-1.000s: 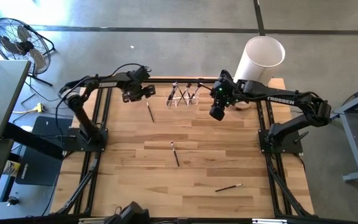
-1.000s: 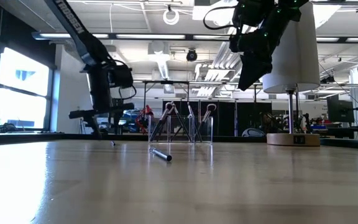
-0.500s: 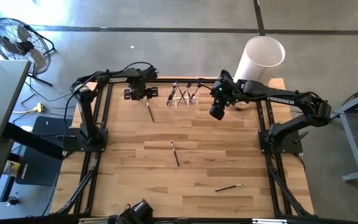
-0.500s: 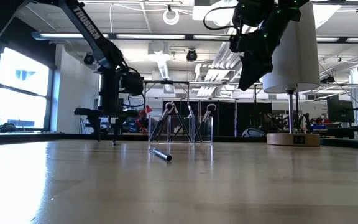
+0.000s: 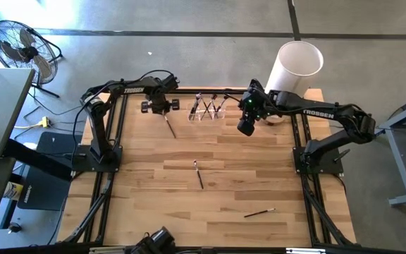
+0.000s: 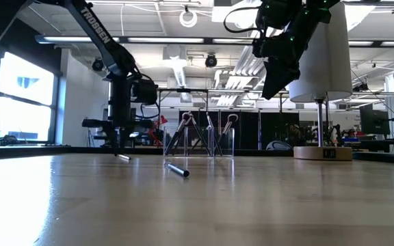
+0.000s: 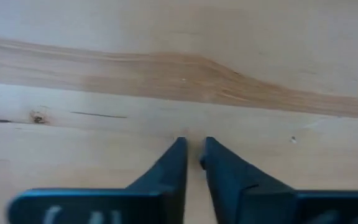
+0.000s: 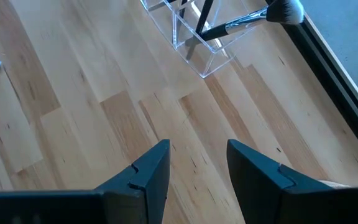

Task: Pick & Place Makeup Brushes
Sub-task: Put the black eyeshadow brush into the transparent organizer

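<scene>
The left gripper (image 7: 192, 151), fingers nearly closed, pinches at a makeup brush (image 5: 168, 125); whether it grips is unclear. Next comes lifting toward the clear holder (image 5: 208, 110). The right gripper (image 8: 197, 163) waits open.

Left arm: shifted slightly right and lowered, now reaching straight down. Left end effector (image 7: 191, 160): fingers (image 7: 166, 171) narrowed from wide to a slim gap, tips at the bench surface, over the top end of the far-left makeup brush (image 5: 169, 126). Whether it grips the brush cannot be told.
</scene>
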Controlling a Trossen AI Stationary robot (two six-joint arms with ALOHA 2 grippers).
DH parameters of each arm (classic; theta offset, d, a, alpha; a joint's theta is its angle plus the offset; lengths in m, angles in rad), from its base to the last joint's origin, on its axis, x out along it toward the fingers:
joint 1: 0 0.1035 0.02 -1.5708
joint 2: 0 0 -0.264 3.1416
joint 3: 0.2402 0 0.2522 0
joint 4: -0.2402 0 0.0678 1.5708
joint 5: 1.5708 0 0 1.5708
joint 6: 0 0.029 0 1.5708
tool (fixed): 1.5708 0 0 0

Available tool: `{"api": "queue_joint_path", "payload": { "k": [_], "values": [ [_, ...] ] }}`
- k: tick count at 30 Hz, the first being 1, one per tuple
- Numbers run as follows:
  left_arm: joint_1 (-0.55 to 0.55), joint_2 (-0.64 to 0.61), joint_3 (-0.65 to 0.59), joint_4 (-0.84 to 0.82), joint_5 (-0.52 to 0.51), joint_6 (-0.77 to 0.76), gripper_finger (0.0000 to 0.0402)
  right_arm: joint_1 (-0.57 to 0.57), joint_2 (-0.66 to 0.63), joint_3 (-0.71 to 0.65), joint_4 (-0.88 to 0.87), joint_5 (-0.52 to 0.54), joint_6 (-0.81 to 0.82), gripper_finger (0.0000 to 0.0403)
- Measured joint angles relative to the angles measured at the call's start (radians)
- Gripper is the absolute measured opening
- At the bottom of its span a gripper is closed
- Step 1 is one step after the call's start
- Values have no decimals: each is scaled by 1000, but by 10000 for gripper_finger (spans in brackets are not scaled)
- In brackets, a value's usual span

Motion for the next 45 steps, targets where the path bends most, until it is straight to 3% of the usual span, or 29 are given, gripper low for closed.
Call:
{"api": "queue_joint_path", "payload": {
  "k": [4, 14, 26, 32, 45],
  "values": [
    [-1, 1, -1, 8, 6, 14, 5, 0, 0, 0, 0, 0, 0, 153],
    [-2, -12, 40, -7, -12, 126, 1, 0, 0, 0, 3, 0, 0, 153],
    [-80, -200, 59, 10, -193, 169, 0, 0, 0, 0, 30, -5, 52, 153],
    [-142, -306, 60, 109, -277, 189, 0, 8, 0, -5, 39, 4, 65, 154],
    [-252, -371, 63, 266, -296, 254, 0, 112, -3, -376, 456, 3, 223, 154]
  ]
}}
